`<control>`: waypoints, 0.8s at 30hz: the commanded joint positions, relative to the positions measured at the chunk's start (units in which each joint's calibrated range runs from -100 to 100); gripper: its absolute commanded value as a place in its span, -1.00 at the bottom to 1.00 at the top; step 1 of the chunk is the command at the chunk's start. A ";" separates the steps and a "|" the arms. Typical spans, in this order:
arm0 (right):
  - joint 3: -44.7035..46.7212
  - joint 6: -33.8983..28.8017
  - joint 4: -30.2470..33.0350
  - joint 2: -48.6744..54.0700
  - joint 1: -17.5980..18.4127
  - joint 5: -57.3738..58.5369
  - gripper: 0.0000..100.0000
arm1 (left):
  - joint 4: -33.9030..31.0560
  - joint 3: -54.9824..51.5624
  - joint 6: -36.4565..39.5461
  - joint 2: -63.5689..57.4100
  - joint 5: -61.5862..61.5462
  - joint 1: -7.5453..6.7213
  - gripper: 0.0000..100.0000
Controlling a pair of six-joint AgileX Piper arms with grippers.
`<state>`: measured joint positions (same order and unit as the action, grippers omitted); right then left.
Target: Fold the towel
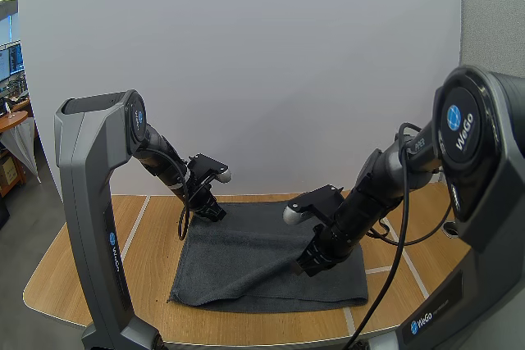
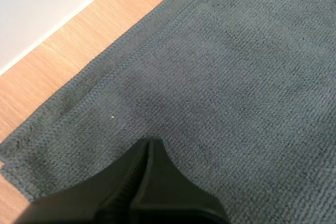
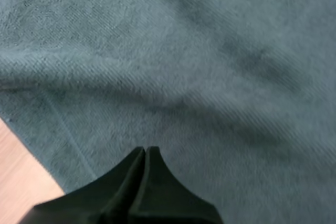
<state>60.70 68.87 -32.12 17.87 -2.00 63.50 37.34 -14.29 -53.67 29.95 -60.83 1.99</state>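
Left fingers (image 2: 139, 156) and right fingers (image 3: 137, 162) pressed together, empty, low over the dark grey towel (image 1: 246, 260)

The towel lies spread on the wooden counter (image 1: 90, 276), right under both pairs of fingers. A corner with a stitched hem sits just to the left of the left fingers, with bare wood past it. A soft bump in the cloth runs ahead of the right fingers, and the towel's edge is just beside them. The cloth looks thick, fuzzy and floppy. To fold it well, I think each pair should open up, go down at the edge, pinch the hem, then lift and carry together so the edges line up and the cloth does not bunch
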 commanded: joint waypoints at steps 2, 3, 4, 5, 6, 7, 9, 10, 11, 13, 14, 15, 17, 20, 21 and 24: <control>0.24 0.39 -0.83 -3.40 3.60 -6.16 -1.00 | 0.07 0.14 0.41 0.62 0.33 -0.26 -1.00; 0.24 0.39 -0.83 -3.93 3.78 -6.32 -1.00 | 0.07 0.14 0.41 0.62 0.33 -0.26 -1.00; 0.24 0.39 -0.70 -4.36 3.81 -6.33 -1.00 | 0.07 0.14 0.51 0.62 0.06 -0.26 -1.00; 0.24 0.39 -0.62 -4.70 3.81 -6.33 -1.00 | 0.07 0.14 0.51 0.62 0.06 -0.26 -1.00; 0.24 0.39 -0.31 -4.84 3.81 -6.33 -1.00 | 0.07 0.14 0.51 0.62 -0.12 -0.26 -1.00; 0.24 0.39 0.03 -4.96 3.81 -6.33 -1.00 | 0.07 0.14 0.60 0.62 -0.13 -0.26 -1.00; 0.24 -0.06 1.41 -5.14 3.81 -6.16 -1.00 | 0.07 0.14 0.69 0.62 -0.13 -0.26 -1.00; 0.24 -0.98 2.61 -5.14 3.81 -6.16 -1.00 | 0.07 0.14 0.78 0.62 -0.13 -0.26 -1.00; 0.36 -1.50 3.62 -5.14 3.81 -6.01 -1.00 | 0.07 0.14 0.78 0.62 -0.13 -0.26 -1.00; 1.16 -1.83 5.18 -5.14 3.81 -6.01 -1.00 | 0.07 0.14 0.78 0.62 -0.13 -0.26 -1.00; 2.04 -1.83 5.78 -5.14 3.81 -6.01 -1.00 | 0.07 0.14 0.78 0.62 -0.13 -0.26 -1.00; 2.64 -1.83 6.27 -5.14 3.81 -6.01 -1.00 | 0.07 0.14 0.78 0.62 -0.13 -0.26 -1.00; 4.05 -1.83 6.92 -5.14 3.81 -6.19 -1.00 | 0.07 0.14 0.79 0.62 0.12 -0.26 -1.00; 5.10 -1.83 7.82 -5.14 3.81 -5.74 -1.00 | 0.07 0.14 0.79 0.62 0.59 -0.26 -1.00; 5.41 -1.83 7.97 -5.14 3.81 -4.59 -1.00 | 0.07 0.14 0.79 0.62 0.59 -0.26 -1.00; 6.22 -1.83 8.77 -5.14 3.81 -2.02 -1.00 | 0.07 0.14 0.79 0.62 0.87 -0.26 -1.00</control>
<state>64.52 67.23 -26.25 12.87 1.79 55.68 37.34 -14.26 -53.27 29.95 -60.83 1.99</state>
